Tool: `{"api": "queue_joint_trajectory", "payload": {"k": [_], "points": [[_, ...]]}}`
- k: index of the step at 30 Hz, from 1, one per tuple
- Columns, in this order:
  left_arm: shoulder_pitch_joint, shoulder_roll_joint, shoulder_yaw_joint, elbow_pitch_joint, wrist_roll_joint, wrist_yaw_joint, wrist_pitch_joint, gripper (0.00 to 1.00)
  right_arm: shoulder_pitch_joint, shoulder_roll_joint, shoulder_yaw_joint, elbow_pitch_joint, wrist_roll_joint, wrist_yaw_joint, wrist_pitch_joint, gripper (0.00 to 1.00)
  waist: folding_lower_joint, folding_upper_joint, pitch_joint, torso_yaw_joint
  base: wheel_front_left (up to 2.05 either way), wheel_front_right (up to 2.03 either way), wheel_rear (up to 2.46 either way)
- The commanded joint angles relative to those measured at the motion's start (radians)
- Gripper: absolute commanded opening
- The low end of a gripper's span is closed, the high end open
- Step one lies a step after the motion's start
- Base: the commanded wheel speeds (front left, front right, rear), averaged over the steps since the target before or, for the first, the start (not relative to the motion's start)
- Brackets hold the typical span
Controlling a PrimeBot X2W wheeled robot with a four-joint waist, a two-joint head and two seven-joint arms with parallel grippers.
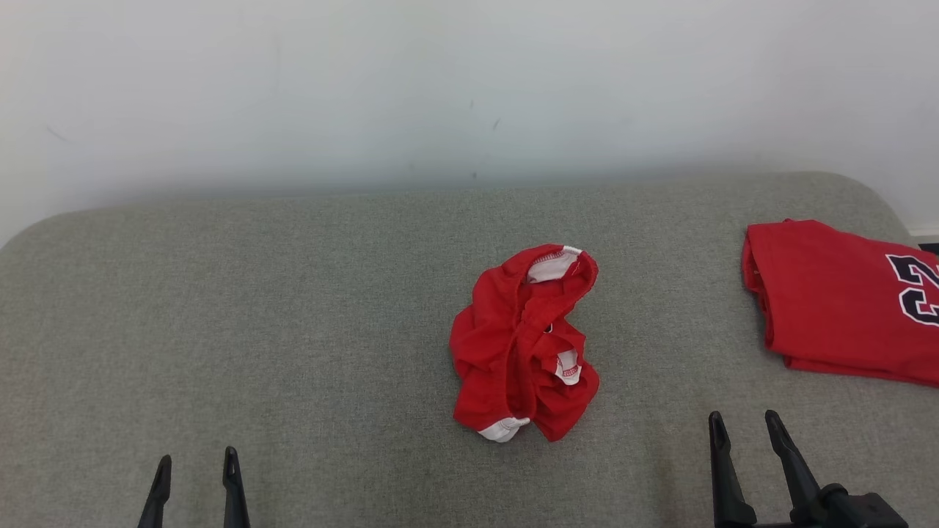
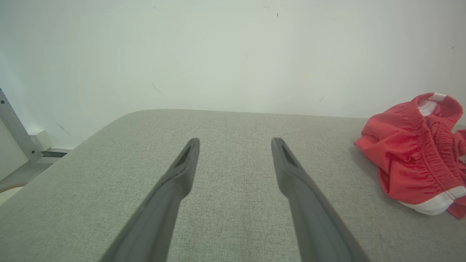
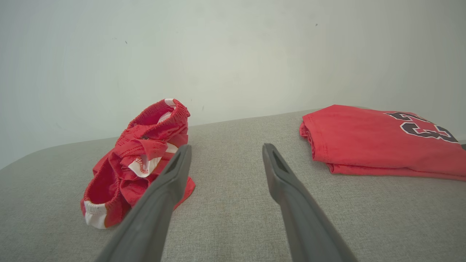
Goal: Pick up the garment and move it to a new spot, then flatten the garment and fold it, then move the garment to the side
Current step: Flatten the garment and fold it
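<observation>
A folded red shirt (image 1: 836, 301) with dark numerals lies ahead of the right gripper (image 1: 743, 416) and off to its right, apart from it, flat and near the surface's far right corner. The garment (image 1: 524, 345), a crumpled red heap with white trim and a gathered waistband, sits ahead of that gripper and to its left. It is well to the right of the left gripper (image 1: 198, 455), between the two and nearer the right one. Nothing but bare cloth lies between either gripper and the heap. Both grippers have their fingers spread apart with nothing between them, and neither touches the garment. Everything rests on a grey woven surface (image 1: 293, 308) with rounded far corners, backed by a pale wall (image 1: 440, 88) flecked with small marks. Far to the left of the left gripper, past the surface's edge, a grey metal strut (image 2: 14, 131) leans against the wall.
</observation>
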Motion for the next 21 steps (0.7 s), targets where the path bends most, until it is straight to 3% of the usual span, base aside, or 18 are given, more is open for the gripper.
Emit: {"api": "queue_joint_trajectory", "payload": {"k": [1,21], "points": [[0.006,-0.002,-0.001,-0.005,-0.002,0.005,-0.003,1.0,0.002,0.0,0.002,-0.002,0.0,0.001,-0.001,1.0,0.0,0.0,0.0,0.0,0.0,0.0,0.0],[0.021,-0.001,-0.019,-0.015,-0.014,0.027,-0.003,1.0,-0.002,0.0,0.009,0.0,-0.001,0.001,-0.001,1.0,0.0,0.0,0.003,-0.007,0.0,0.0,0.0]]}}
